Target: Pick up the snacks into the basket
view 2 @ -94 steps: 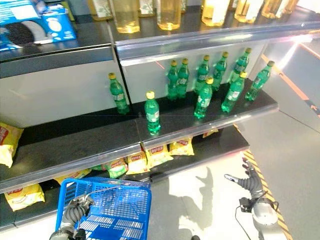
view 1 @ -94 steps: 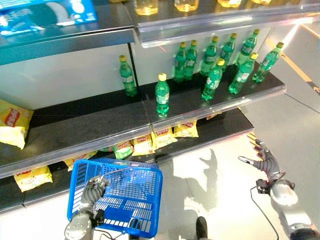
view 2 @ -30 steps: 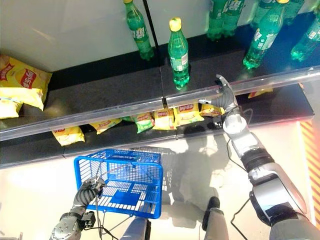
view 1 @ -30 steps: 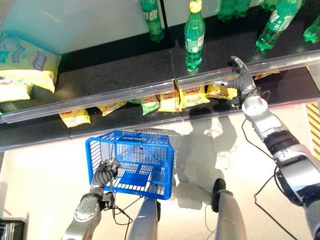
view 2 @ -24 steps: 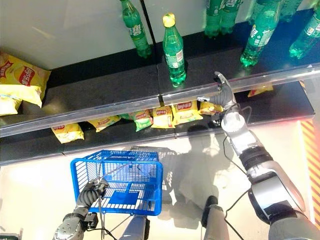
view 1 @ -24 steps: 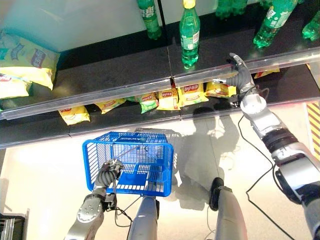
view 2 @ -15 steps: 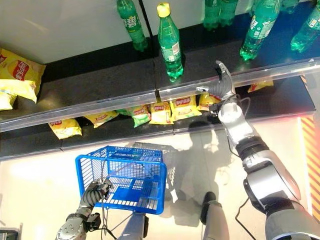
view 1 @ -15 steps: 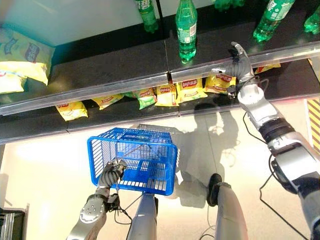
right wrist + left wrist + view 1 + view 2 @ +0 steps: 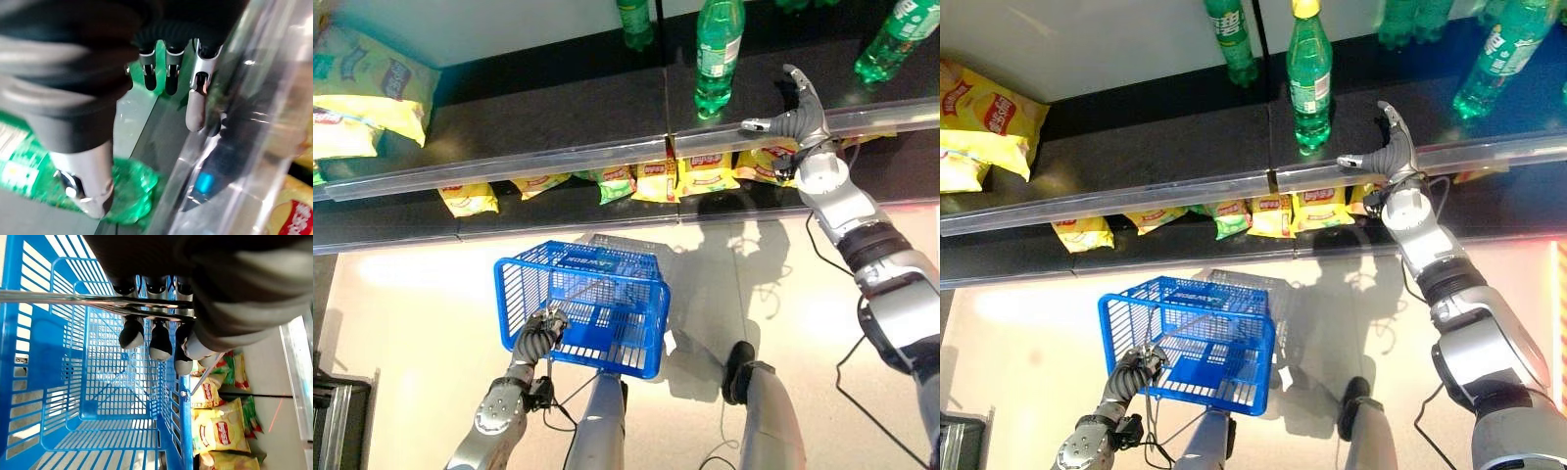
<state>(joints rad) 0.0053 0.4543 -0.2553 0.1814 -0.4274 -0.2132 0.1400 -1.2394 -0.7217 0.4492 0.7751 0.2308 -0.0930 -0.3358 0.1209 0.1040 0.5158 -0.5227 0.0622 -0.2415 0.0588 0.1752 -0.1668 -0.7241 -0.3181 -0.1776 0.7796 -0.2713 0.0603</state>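
My left hand [image 9: 536, 338] is shut on the metal handle [image 9: 73, 298] of the blue wire basket [image 9: 521, 294], which hangs low over the floor with nothing in it. Small yellow and green snack bags [image 9: 705, 177] lie in a row on the bottom shelf behind the basket. They also appear past the basket's wall in the left wrist view as snack bags [image 9: 215, 432]. My right hand [image 9: 800, 116] is open at the front rail of the middle shelf [image 9: 558, 157], above the bags. Its thumb [image 9: 84, 186] is close to the base of a green bottle [image 9: 716, 54].
Green bottles [image 9: 1234, 39] stand on the middle shelf, with large yellow bags [image 9: 374, 88] at its left end. A clear rail strip [image 9: 234, 98] runs along the shelf front. Pale floor [image 9: 411, 313] lies to the left of the basket.
The camera has tilted down and shifted. My right hand rose from low over the floor to the middle shelf's rail and stays there. My left hand keeps hold of the basket.
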